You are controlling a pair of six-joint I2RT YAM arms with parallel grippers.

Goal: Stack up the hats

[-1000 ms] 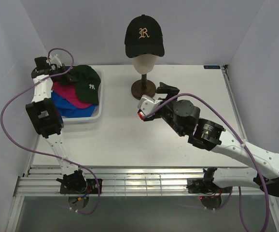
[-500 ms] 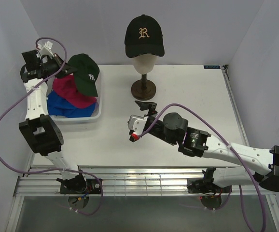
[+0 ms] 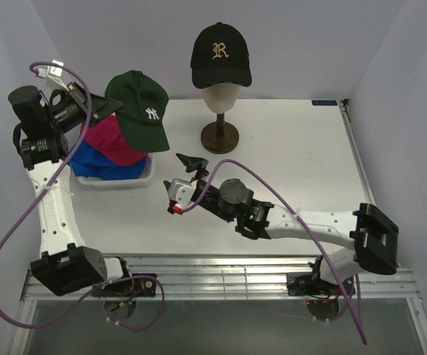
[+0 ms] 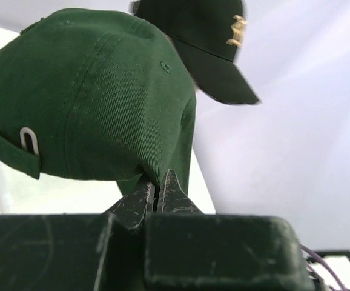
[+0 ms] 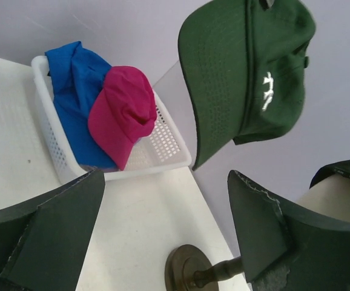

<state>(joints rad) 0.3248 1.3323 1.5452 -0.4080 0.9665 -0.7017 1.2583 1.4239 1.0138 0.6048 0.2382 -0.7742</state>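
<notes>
My left gripper [image 3: 101,109] is shut on the back edge of the dark green NY cap [image 3: 139,109] and holds it in the air above the white basket [image 3: 117,182]; in the left wrist view [image 4: 155,189] the cap [image 4: 96,103] hangs just beyond the closed fingertips. A magenta cap [image 3: 114,140] and a bright blue cap [image 3: 95,161] lie in the basket. A black cap [image 3: 220,53] sits on the mannequin head [image 3: 221,97]. My right gripper [image 3: 188,177] is open and empty over the table, facing the basket. The right wrist view shows the green cap [image 5: 247,73], the magenta cap [image 5: 123,112] and the blue cap [image 5: 75,91].
The mannequin's brown stand [image 3: 219,137] is at the table's back middle, its base also in the right wrist view [image 5: 193,273]. The basket sits at the back left near the enclosure wall. A purple cable loops from each arm.
My left gripper has lifted the green cap up out of the basket. My right arm has moved left and nearer, toward the basket.
</notes>
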